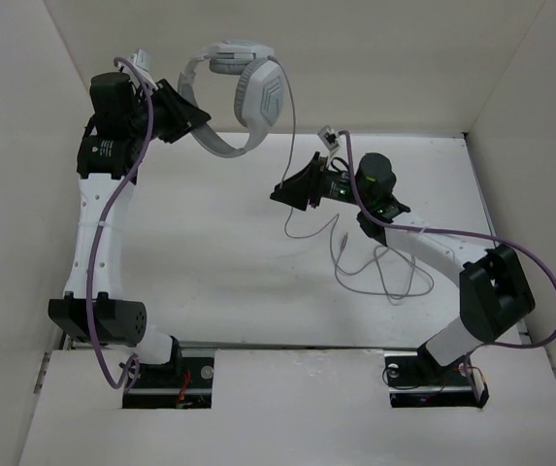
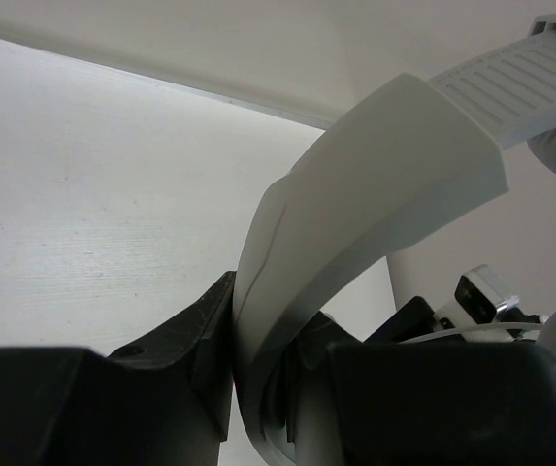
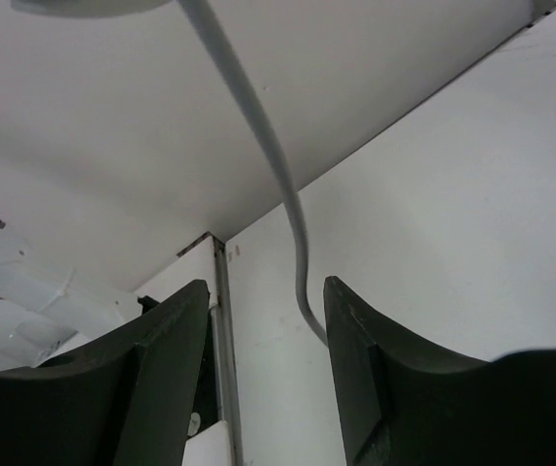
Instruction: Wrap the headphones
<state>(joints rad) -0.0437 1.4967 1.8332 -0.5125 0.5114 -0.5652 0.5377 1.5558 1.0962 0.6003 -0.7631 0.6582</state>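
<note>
**Status: headphones lifted, cable winding not yet started**

1. Left side. My left gripper (image 2: 258,374) is clamped on the headband (image 2: 355,204), with its fingers closed tight against both faces of the white band. It holds the headphones (image 1: 244,92) in the air above the far left part of the table (image 1: 219,282), close to the far edge, with the ear cups hanging to the right of my grip.

2. Right side. The fingers of my right gripper (image 3: 266,320) stand apart. The cable (image 3: 258,136) drops from the ear cup and runs down between them, close to the inner face of one finger. It is not pinched.

3. Cable condition. Below my right gripper the rest of the cable trails onto the table and lies in loose loops between the centre and the right edge. No turn of cable is visible around the headband or the ear cups.

4. Assessment. Pick-up and presentation look complete. In my judgement nearly all the wrapping remains: the cable must be secured, laid around the headphones turn by turn, and the slack taken up off the table.
</note>
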